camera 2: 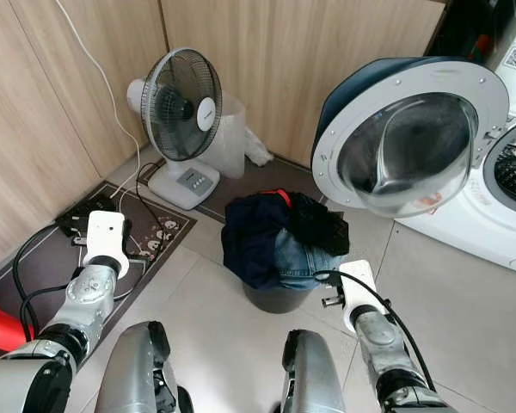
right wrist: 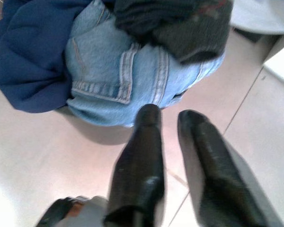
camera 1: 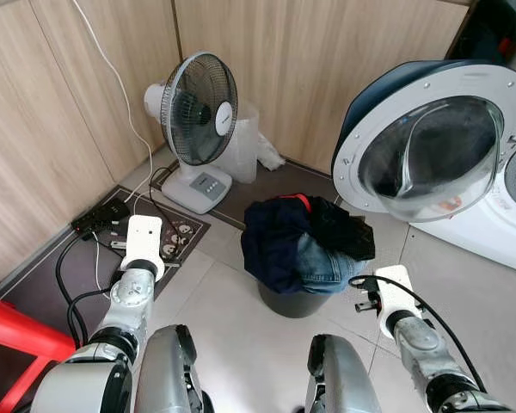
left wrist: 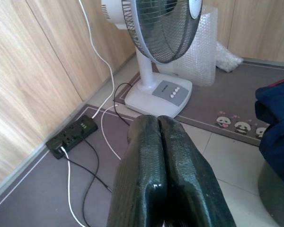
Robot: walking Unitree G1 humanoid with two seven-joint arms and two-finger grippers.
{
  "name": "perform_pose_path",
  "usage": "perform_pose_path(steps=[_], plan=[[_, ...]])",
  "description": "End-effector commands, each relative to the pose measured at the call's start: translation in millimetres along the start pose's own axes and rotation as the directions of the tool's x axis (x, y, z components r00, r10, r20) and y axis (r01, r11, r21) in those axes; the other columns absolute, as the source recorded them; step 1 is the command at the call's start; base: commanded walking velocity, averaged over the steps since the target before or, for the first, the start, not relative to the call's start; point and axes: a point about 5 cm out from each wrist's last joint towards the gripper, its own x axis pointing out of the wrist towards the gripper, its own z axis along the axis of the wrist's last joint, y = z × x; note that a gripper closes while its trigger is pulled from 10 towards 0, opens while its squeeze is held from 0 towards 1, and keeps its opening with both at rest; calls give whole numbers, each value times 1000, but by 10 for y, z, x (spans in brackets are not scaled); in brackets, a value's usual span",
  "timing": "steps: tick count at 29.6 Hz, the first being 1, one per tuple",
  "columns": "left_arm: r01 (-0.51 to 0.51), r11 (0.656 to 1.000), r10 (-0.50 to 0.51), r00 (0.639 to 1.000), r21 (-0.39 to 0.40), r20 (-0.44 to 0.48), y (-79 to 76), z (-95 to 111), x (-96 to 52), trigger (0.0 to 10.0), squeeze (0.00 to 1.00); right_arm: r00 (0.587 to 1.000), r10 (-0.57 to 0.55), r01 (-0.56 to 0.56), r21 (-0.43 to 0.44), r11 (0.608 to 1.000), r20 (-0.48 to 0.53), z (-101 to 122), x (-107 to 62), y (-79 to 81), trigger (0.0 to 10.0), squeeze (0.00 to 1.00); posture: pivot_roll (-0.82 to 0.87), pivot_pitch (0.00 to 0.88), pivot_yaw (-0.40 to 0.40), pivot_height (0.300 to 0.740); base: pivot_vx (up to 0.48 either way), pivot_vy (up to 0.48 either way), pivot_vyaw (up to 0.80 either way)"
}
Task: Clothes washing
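Note:
A dark round basket (camera 1: 291,301) stands on the tiled floor ahead of me, heaped with clothes. A navy garment (camera 1: 271,241) hangs over its left side, blue jeans (camera 1: 324,262) lie at the front, and a black garment (camera 1: 340,228) sits on top. Behind it on the right, the white washing machine (camera 1: 486,232) has its round door (camera 1: 430,142) swung open. My right gripper (right wrist: 169,113) is open and empty, held low just short of the jeans (right wrist: 128,71). My left gripper (left wrist: 158,120) is shut on nothing, off to the left of the basket and pointing toward the fan.
A white standing fan (camera 1: 198,112) and a roll of bubble wrap (camera 1: 241,142) stand against the wood-panel wall. A black power strip (camera 1: 99,217) with trailing cables lies on the grey mat (camera 1: 267,185). Something red (camera 1: 17,331) juts in at my near left.

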Motion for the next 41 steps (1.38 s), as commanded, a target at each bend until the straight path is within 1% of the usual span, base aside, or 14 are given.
perform_pose_path(steps=[1,2,4,12,18,20,22,23,24,25,26,29,34,41], plan=[[-5,1000,4,1000,-13,-23,7,-36,-11,10000,0,1000,-7,8,38,999,-26,-22,2,-11,10000,1000,39,112,-36,515,0,0,0],[-5,1000,4,1000,-14,-23,5,-37,-12,10000,0,999,-2,5,83,996,-37,-10,15,3,10000,1000,42,110,-38,515,0,0,0],[-4,1000,4,1000,-14,-23,3,-39,-13,10000,0,999,2,1,95,995,-39,7,24,13,10000,1000,42,110,-38,515,0,0,0],[-5,1000,5,1000,-14,-24,9,-42,-15,10000,0,1000,30,-29,88,996,-7,105,56,65,10000,1000,44,104,-36,515,0,0,0],[-4,1000,4,1000,-14,-25,8,-50,-20,10000,0,1000,14,-15,82,997,15,155,59,19,10000,1000,47,95,-37,515,0,0,0],[-3,1000,3,1000,-13,-24,8,-50,-21,10000,0,994,-27,12,138,990,106,374,79,-90,10000,1000,45,92,-35,515,0,0,0],[-3,1000,2,1000,-13,-24,8,-51,-22,10000,0,988,-34,12,145,989,148,485,86,-122,10000,1000,45,92,-35,515,0,0,0],[-2,1000,1,1000,-13,-24,6,-52,-22,10000,0,982,-22,0,115,993,186,595,94,-126,10000,675,45,92,-35,515,0,0,0],[-1,1000,1,1000,-13,-24,6,-52,-22,10000,0,979,-13,-7,97,995,205,654,97,-125,10000,675,45,92,-35,515,0,0,0],[-1,1000,0,1000,-13,-23,3,-51,-22,10000,0,976,-6,-13,84,996,220,699,98,-125,10000,133,38,92,-39,515,0,0,0],[0,1000,0,1000,-14,-23,0,-49,-21,10000,0,972,6,-22,65,998,237,760,101,-118,10000,0,38,92,-39,515,0,0,0],[0,1000,-1,1000,-16,-24,-8,-50,-21,10000,0,961,34,-42,24,999,273,905,109,-87,10000,0,37,95,-40,515,0,0,0],[0,1000,0,1000,-18,-28,-15,-55,-22,10000,0,964,37,-45,22,999,262,890,118,-67,10000,0,37,102,-44,515,0,0,0],[1,1000,-2,999,-17,-53,-14,-106,-43,10000,0,990,2,-16,96,995,140,427,73,-82,10000,0,38,103,-45,515,0,0,0]])
